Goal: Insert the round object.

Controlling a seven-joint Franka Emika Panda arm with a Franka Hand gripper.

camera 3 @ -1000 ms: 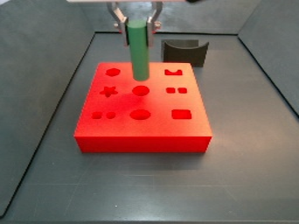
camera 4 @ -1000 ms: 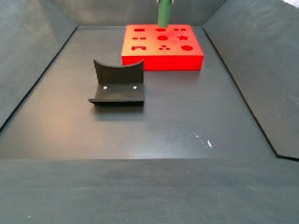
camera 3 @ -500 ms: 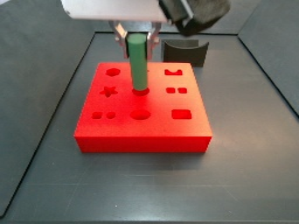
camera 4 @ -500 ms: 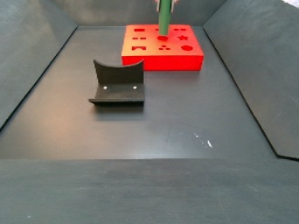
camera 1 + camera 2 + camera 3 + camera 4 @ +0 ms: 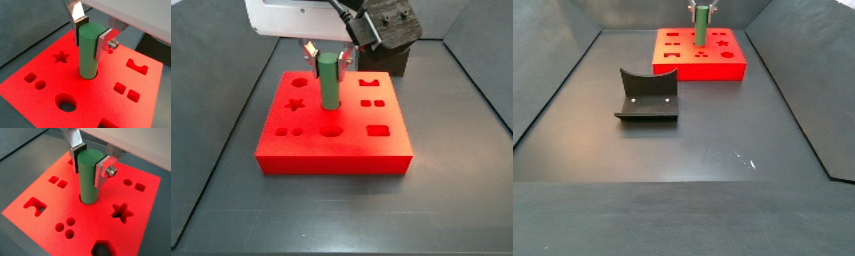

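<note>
We start close in, and in both wrist views the gripper (image 5: 93, 34) sits directly above the red block (image 5: 47, 102), its flat silver fingers (image 5: 105, 44) closed just enough to press on either side of the round object (image 5: 90, 52), the green peg, near its top. The peg stands upright with its lower end in a round hole near the middle of the block (image 5: 40, 230); how deep it goes we cannot tell, since the hole's rim hides the tip. Around it we read the cut-outs: a star (image 5: 61, 57), a small square hole paired with a small round one (image 5: 35, 81), a larger oval hole (image 5: 65, 102), two small squares (image 5: 127, 91), and a notched recess (image 5: 137, 65) toward the right of the frame. The gripper body is cut off by the top edge in both wrist views, so only part of it, the fingers (image 5: 104, 170) and a screw head show. In a side view, nearest us, lies bare dark floor (image 5: 687, 160), then the dark grey curved block (image 5: 647, 96) left of centre, well apart from the red block (image 5: 714, 68) in the upper middle of the frame, where the peg (image 5: 702, 30) and gripper (image 5: 702, 8) are small and clipped by the top edge. In a side view the red block (image 5: 335, 145) fills the centre, the peg (image 5: 329, 82) rising from it under the gripper (image 5: 329, 52), whose black camera box partly hides the curved block (image 5: 393, 62) behind. No writing or label is legible anywhere.
</note>
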